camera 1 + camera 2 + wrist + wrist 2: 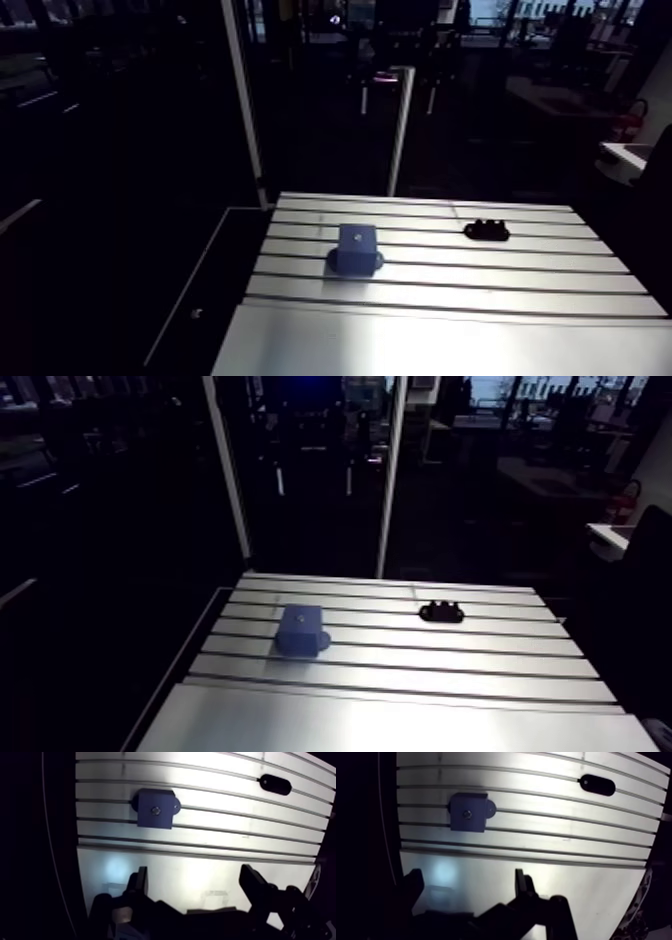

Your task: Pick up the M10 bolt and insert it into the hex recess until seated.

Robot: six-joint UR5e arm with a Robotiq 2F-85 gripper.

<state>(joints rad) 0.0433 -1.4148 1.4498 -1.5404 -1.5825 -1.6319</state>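
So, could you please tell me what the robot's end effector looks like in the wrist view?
The end effector looks black throughout. It has two flat, blocky fingers with squared tips, each rising from a bulkier dark linkage and body behind them. No markings or labels can be made out on it. The arm's own links cannot be made out in the arm view.

Blue block [357, 247] with round base flange, upright, centre of frame in arm view; small shiny metal bolt in middle of top face. Black oblong piece [487, 231], bumpy top, lying flat right of centre, well apart from block; too small to tell if bolt.
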